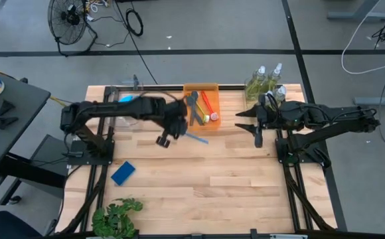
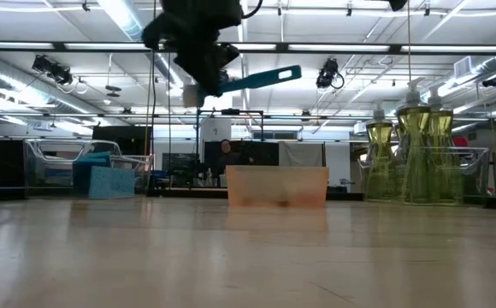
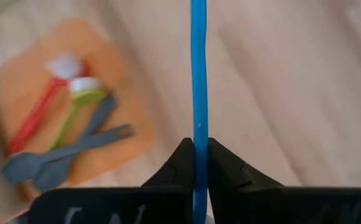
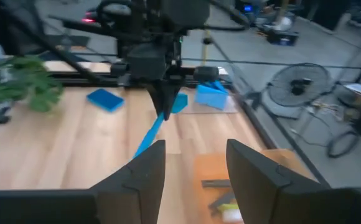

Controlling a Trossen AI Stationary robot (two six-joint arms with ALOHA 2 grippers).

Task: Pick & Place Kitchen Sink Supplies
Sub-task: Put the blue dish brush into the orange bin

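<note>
Left claw (image 1: 168, 135) pinches the blue brush (image 1: 196, 137) tight, holding it in the air above the bench (image 1: 232, 179), just beside the orange tray (image 1: 201, 87). Over right, the right claw (image 1: 251, 126) hangs spread and empty near the pump bottles (image 1: 264, 81).

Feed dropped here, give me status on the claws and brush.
Left claw shut on blue brush, lifted beside orange tray. Right claw open, empty. Nothing blocking.
</note>
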